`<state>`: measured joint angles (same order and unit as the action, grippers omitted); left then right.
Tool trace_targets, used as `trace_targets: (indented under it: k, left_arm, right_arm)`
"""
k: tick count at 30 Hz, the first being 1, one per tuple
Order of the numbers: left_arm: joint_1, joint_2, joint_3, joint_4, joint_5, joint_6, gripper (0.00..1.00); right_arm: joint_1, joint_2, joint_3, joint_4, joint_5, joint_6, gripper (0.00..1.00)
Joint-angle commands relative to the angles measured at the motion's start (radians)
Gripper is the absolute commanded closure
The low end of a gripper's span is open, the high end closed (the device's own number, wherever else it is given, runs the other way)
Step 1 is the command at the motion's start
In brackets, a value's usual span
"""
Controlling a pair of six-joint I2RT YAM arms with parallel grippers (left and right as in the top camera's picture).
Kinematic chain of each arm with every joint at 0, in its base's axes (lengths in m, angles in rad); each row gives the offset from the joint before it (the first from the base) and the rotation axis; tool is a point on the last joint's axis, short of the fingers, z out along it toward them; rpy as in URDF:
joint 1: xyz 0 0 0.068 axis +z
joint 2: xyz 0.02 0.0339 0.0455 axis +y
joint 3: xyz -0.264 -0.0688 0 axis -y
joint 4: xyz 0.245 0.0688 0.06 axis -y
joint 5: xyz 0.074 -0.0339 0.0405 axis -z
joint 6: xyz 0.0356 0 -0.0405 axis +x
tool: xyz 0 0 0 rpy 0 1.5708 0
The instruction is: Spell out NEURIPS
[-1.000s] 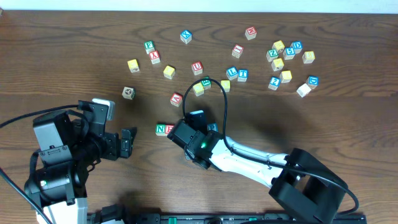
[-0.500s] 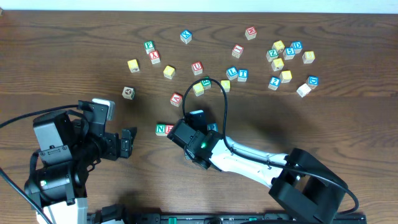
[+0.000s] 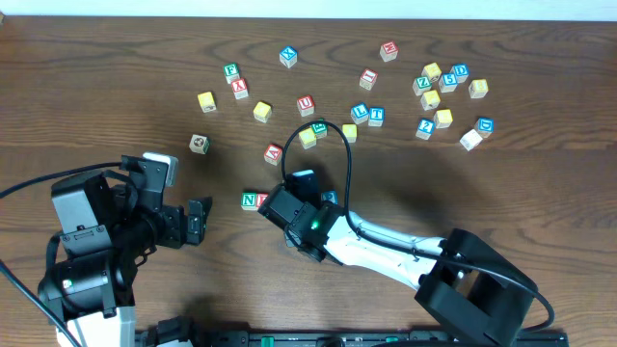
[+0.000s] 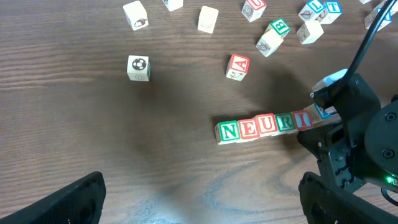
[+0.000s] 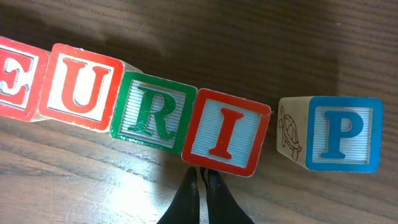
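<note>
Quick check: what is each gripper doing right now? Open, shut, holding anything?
Left gripper: open, holding nothing.
Right gripper: shut, holding nothing; its closed tips point at the edge of the I cube.

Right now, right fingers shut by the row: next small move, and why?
Probably nudge the P block over until it touches the I block. The row reads N, E, U, R, I, but P sits apart with a gap, and the shut right fingers are close by I.
</note>
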<state>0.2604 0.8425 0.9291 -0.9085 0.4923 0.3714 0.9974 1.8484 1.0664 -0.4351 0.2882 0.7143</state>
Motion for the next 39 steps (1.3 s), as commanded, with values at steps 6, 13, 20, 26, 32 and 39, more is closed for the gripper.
trace_targets:
  k: [6, 13, 20, 26, 32, 39]
  left_arm:
    - [0.006, -0.002, 0.020, 0.004, 0.013, 0.017, 0.02]
    - [0.006, -0.002, 0.020, 0.004, 0.013, 0.017, 0.02]
    - [0.006, -0.002, 0.020, 0.004, 0.013, 0.017, 0.02]
    - [0.006, -0.002, 0.020, 0.004, 0.013, 0.017, 0.02]
    - [0.006, -0.002, 0.020, 0.004, 0.013, 0.017, 0.02]
    - [0.006, -0.001, 0.020, 0.004, 0.013, 0.017, 0.02]
  right_arm:
    - [0.005, 0.015, -0.004, -0.026, -0.022, -0.013, 0.99]
    - [0.006, 0.011, -0.003, -0.042, -0.055, -0.012, 0.99]
    - [0.014, -0.013, 0.000, -0.081, -0.063, 0.015, 0.99]
    - [0.026, -0.066, 0.000, -0.116, -0.063, 0.048, 0.99]
    - [0.029, -0.166, 0.000, -0.214, -0.024, 0.112, 0.99]
    - [0.029, -0.193, 0.000, -0.260, 0.114, 0.135, 0.99]
